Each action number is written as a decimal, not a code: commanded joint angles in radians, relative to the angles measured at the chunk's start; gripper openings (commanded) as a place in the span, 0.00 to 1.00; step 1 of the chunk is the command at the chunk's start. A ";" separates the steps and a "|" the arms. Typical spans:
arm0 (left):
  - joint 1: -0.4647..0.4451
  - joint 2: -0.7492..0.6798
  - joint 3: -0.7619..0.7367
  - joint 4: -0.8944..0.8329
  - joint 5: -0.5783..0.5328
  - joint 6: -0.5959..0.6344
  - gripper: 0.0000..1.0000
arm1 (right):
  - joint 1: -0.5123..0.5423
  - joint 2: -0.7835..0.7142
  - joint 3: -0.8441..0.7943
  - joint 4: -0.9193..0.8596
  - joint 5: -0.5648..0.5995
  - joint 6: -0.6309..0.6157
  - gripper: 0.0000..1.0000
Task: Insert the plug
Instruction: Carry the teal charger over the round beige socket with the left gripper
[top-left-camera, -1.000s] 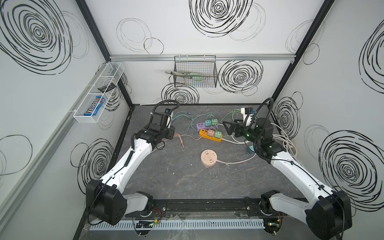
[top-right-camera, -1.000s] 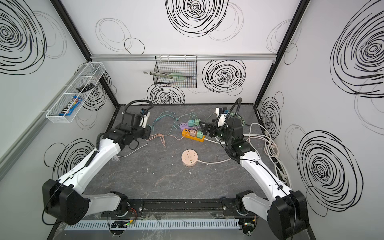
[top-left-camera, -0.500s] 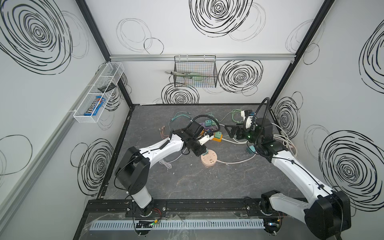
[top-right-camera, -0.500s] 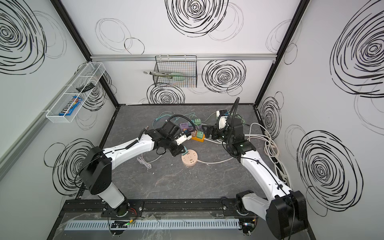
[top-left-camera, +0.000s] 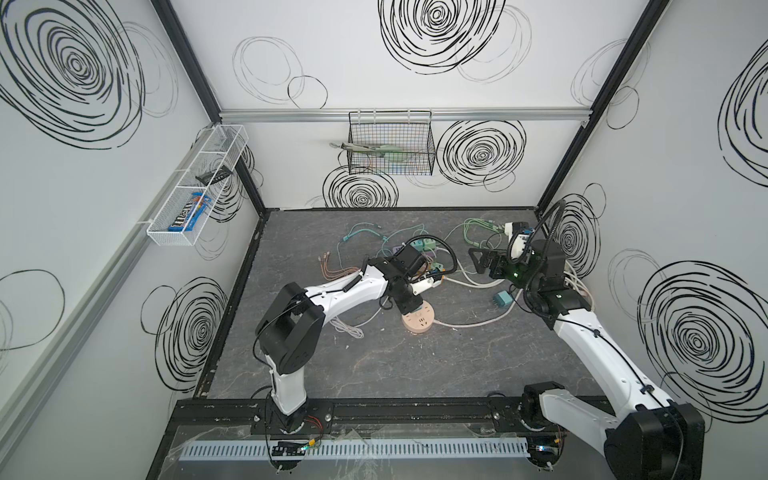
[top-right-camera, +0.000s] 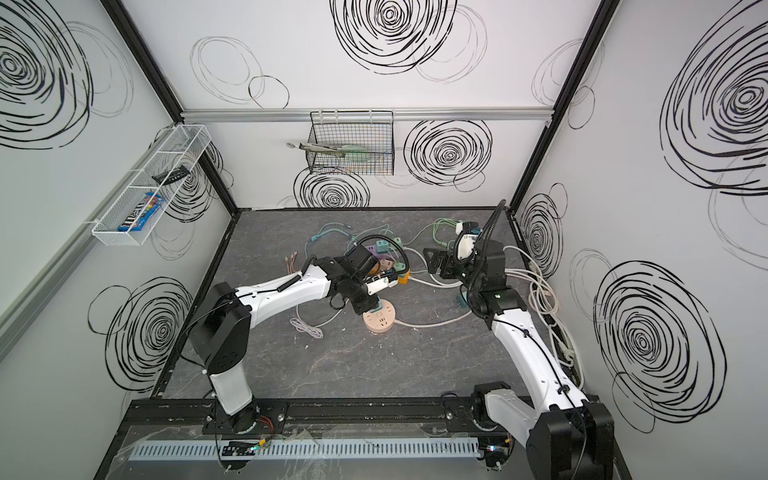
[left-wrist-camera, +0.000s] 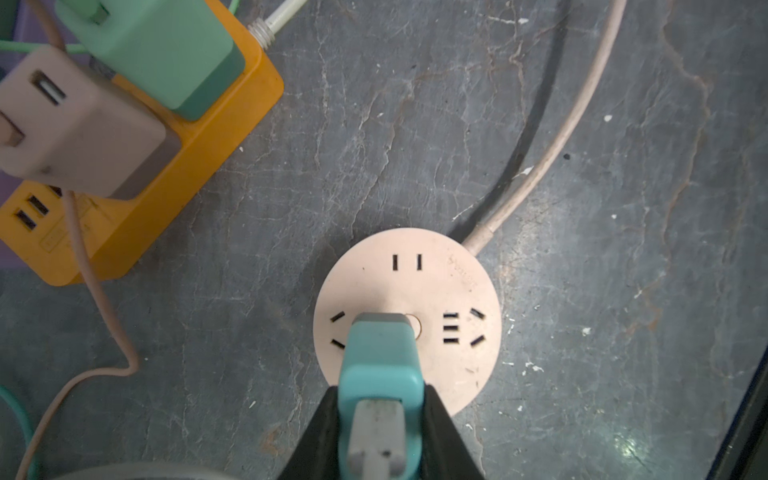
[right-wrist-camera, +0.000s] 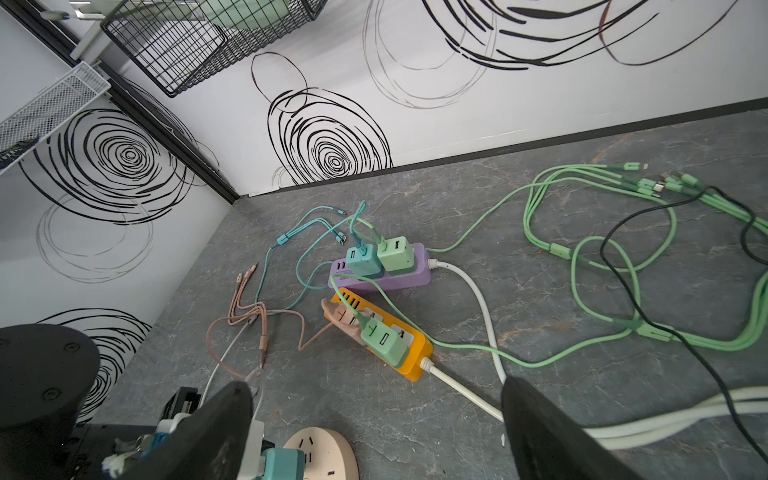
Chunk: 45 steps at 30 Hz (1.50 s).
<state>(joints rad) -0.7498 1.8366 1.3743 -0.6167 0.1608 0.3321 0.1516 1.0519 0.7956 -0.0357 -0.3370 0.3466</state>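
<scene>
Left pincer (left-wrist-camera: 380, 401) holds teal plug (left-wrist-camera: 380, 353) at round socket (left-wrist-camera: 415, 282).

In both top views we find the round socket (top-left-camera: 419, 323) (top-right-camera: 379, 321) on the table (top-left-camera: 415, 374), near the middle of the frame. The plug (left-wrist-camera: 380, 357) sits over one side of the socket; we cannot tell whether it touches. Just behind the socket lies the nearer strip (right-wrist-camera: 415, 365), with the farther strip (right-wrist-camera: 399, 278) behind it, each bearing two adapters. A loose adapter (top-left-camera: 503, 299) lies right of the socket. The basket (top-left-camera: 390, 166) hangs at upper middle, the shelf (top-left-camera: 170, 239) at upper left.
</scene>
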 joint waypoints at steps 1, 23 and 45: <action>0.006 0.010 0.035 -0.026 -0.028 0.050 0.00 | -0.010 -0.017 -0.010 0.016 -0.028 0.019 0.97; 0.007 0.047 0.036 0.007 0.003 0.069 0.00 | -0.019 -0.014 -0.012 0.027 -0.053 0.037 0.97; 0.066 0.101 -0.194 0.078 0.083 0.134 0.00 | -0.023 0.000 -0.015 0.022 -0.062 0.056 0.97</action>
<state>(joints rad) -0.7059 1.8675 1.3128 -0.5026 0.2333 0.4309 0.1326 1.0531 0.7933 -0.0326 -0.3885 0.3885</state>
